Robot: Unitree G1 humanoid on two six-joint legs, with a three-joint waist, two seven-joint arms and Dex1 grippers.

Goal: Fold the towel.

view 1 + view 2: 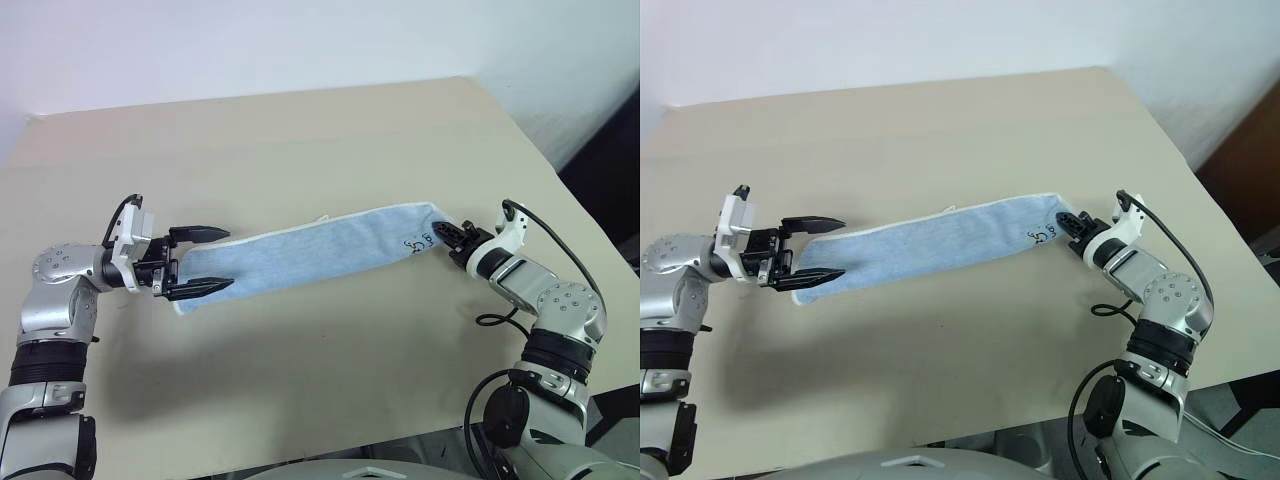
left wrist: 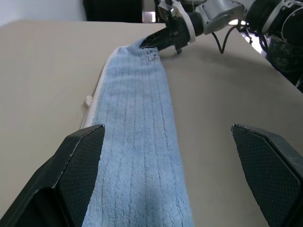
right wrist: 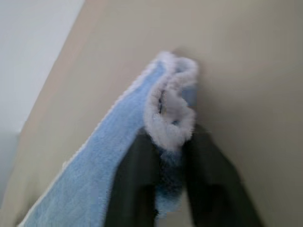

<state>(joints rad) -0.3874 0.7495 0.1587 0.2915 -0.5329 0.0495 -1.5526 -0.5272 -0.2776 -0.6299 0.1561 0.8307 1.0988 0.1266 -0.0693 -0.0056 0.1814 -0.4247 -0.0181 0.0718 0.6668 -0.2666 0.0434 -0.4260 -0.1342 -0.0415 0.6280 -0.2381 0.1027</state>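
The towel (image 1: 320, 250) stretches lengthwise between the arms — right gripper (image 1: 447, 233) pinches its far end, left gripper (image 1: 198, 262) gapes around the near end

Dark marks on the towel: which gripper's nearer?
Right. The right gripper is shut on the towel at the end bearing the dark marks. The left gripper is open, straddling the opposite end.

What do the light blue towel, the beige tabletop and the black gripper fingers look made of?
Light blue towel: soft terry cloth, fuzzy ribbed pile, white stitched edge, matte.
Beige tabletop: smooth, matte, uniform; likely laminate or painted board, can't tell which.
Left gripper fingers: black, dimpled pad faces, probably moulded plastic or rubber.
Right gripper: same black finish, pinching the towel's end.
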